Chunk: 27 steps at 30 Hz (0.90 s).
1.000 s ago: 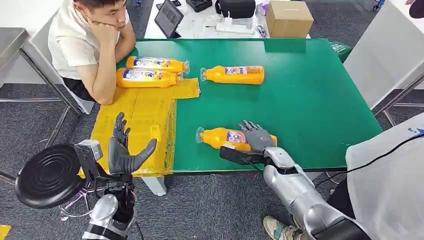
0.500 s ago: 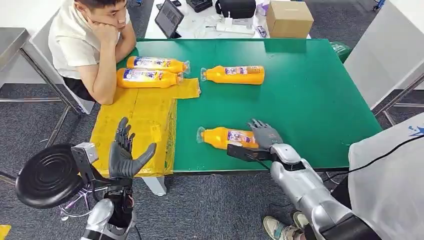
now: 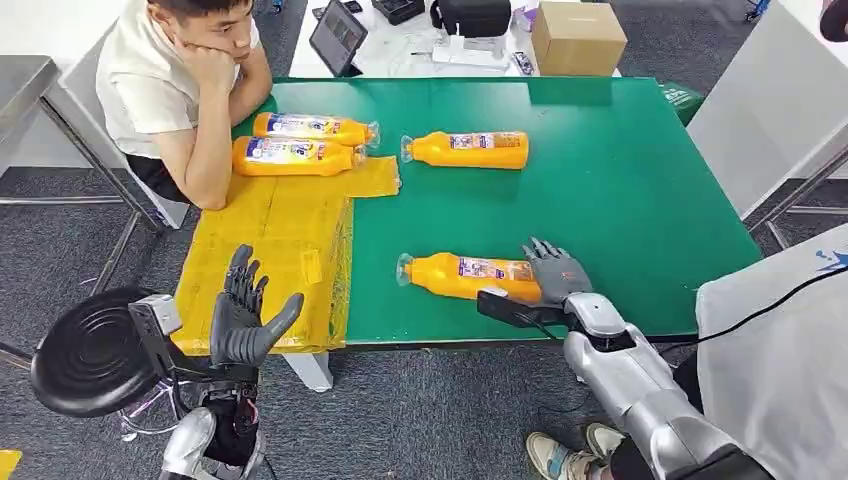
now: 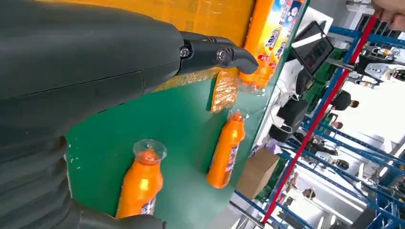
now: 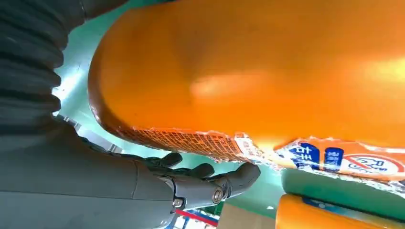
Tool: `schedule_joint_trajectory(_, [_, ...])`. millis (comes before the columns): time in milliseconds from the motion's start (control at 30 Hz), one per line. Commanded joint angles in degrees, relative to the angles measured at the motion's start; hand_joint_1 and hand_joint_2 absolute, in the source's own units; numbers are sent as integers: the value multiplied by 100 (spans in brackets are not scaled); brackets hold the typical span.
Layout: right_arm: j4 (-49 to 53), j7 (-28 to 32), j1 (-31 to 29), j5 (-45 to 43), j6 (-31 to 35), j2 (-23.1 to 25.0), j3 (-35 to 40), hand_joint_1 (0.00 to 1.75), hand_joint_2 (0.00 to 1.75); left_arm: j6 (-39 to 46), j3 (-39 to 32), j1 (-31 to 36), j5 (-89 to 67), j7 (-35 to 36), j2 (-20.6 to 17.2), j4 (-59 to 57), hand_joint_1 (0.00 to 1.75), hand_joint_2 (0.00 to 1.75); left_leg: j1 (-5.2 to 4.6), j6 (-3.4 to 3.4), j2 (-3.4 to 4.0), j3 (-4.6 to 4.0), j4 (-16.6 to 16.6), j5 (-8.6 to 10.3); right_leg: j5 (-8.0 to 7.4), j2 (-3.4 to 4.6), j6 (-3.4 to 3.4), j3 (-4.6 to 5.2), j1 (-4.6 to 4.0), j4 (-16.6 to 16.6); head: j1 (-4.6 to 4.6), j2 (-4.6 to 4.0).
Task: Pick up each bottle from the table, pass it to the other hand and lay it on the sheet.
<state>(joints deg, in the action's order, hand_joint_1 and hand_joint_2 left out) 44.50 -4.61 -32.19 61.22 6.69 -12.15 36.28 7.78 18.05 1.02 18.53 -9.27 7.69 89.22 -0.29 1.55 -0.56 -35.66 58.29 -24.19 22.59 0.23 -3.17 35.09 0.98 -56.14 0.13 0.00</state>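
Four orange bottles lie on their sides on the green desk [image 3: 620,200], all filled with orange liquid and capped with clear lids. Two of them [image 3: 315,128] [image 3: 295,156] rest side by side at the upper left of the head frame, on the far end of the yellow sheet [image 3: 270,250], long axes running left to right, caps toward the right. A third bottle [image 3: 465,149] lies just right of them on bare green, apart from the sheet, its cap pointing left toward theirs.

The near bottle [image 3: 465,276] lies low in the centre of the frame, close to the desk's front edge, long axis left to right and slightly tilted, cap to the left toward the sheet, base to the right. The right hand [image 3: 556,272] sits at that base end, fingers spread over the bottle; whether it has a real hold cannot be told. In the right wrist view the bottle's body fills the frame beside the thumb.

The left hand [image 3: 240,315] is raised at the lower left, in front of the sheet's near edge, fingers apart and holding nothing. A person [image 3: 175,90] leans on the desk at upper left.
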Motion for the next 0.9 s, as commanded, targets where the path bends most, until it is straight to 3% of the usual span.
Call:
schedule_joint_trajectory(33, [-326,325,87,-368,-204,118,-172,0,175,87,-118,203,79,34,-97,-261,0,175,5,-9,0,24,-6,-8,9,-6,12,-25,-6,6,-2,0])
schedule_joint_trajectory(67, [-432,452,88,-440,-147,150,-190,0,175,100,-117,239,109,38,-98,-310,0,175,6,-12,1,35,-8,-12,13,-6,16,-35,-7,6,-2,0])
schedule_joint_trajectory(100, [-548,675,122,-582,-38,206,-275,37,175,117,-109,280,151,44,-100,-370,0,175,7,-10,-2,28,-7,-8,10,-8,14,-31,-8,8,0,0])
schedule_joint_trajectory(133, [-651,874,171,-752,61,260,-381,140,175,132,-95,339,171,44,-110,-454,0,175,6,-9,-5,26,-10,-4,6,-10,11,-29,-7,11,-2,0])
schedule_joint_trajectory(167, [-694,953,205,-713,225,277,-375,175,175,152,-96,391,193,45,-98,-527,0,175,8,-13,-5,37,-11,-8,10,-12,16,-40,-9,12,0,0])
schedule_joint_trajectory(267, [-944,1298,267,-854,612,455,-536,175,175,184,-19,503,239,25,-116,-653,0,175,6,-12,-5,33,-12,-5,8,-10,15,-34,-7,11,-2,0])
schedule_joint_trajectory(433, [-941,1389,298,-942,684,503,-627,175,175,187,32,464,246,15,-141,-585,0,175,9,-12,5,32,-10,-7,7,-3,15,-31,-11,12,-2,0])
schedule_joint_trajectory(567, [-927,1501,343,-850,965,500,-631,140,175,187,100,502,272,11,-165,-617,0,175,7,-9,5,29,-9,-7,8,-6,12,-27,-8,8,-2,0])
schedule_joint_trajectory(700, [-1077,1550,337,-861,1022,529,-707,143,175,168,142,518,286,-28,-178,-604,0,175,7,-11,0,32,-9,-8,11,-9,14,-31,-8,8,0,0])
schedule_joint_trajectory(833, [-1053,1606,360,-878,1153,499,-835,168,175,167,162,484,311,-35,-187,-567,0,175,9,-13,2,35,-8,-9,11,-9,16,-35,-10,9,0,0])
schedule_joint_trajectory(900, [-1053,1606,360,-878,1153,499,-835,168,175,167,162,484,311,-35,-187,-567,0,175,6,-8,1,20,-6,-4,6,-6,10,-18,-7,7,0,0])
